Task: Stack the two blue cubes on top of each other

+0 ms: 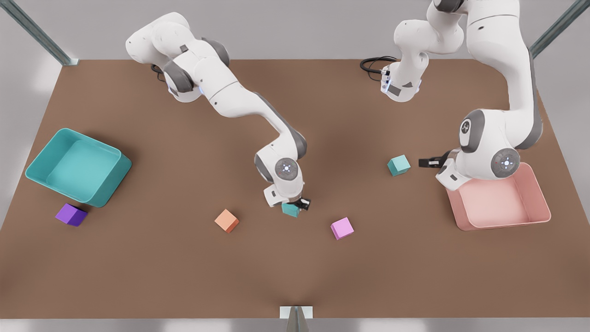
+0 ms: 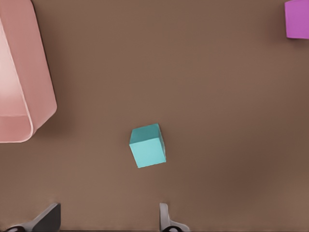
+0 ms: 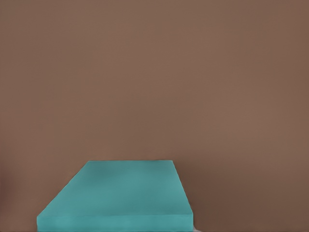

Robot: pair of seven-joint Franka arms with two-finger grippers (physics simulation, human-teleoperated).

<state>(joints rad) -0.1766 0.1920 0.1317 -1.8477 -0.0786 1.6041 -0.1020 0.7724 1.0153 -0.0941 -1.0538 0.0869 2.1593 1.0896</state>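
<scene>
One blue cube [image 1: 398,165] lies on the brown table [image 1: 138,267] just left of the pink bin in the front view. My left gripper [image 1: 423,162] hangs open beside and above it. In the left wrist view this cube [image 2: 147,146] lies apart from the spread fingertips [image 2: 163,212] of the gripper [image 2: 106,216]. The other blue cube [image 1: 290,210] sits near the table's middle, tucked under my right gripper [image 1: 295,204], which is down on it. Its top face [image 3: 120,193] looms close in the right wrist view.
A pink bin [image 1: 500,203] stands under the left arm's wrist at the front view's right. A large teal bin [image 1: 78,166] and a purple cube [image 1: 71,215] are at the left. An orange cube [image 1: 227,220] and a pink cube [image 1: 342,228] flank the right gripper.
</scene>
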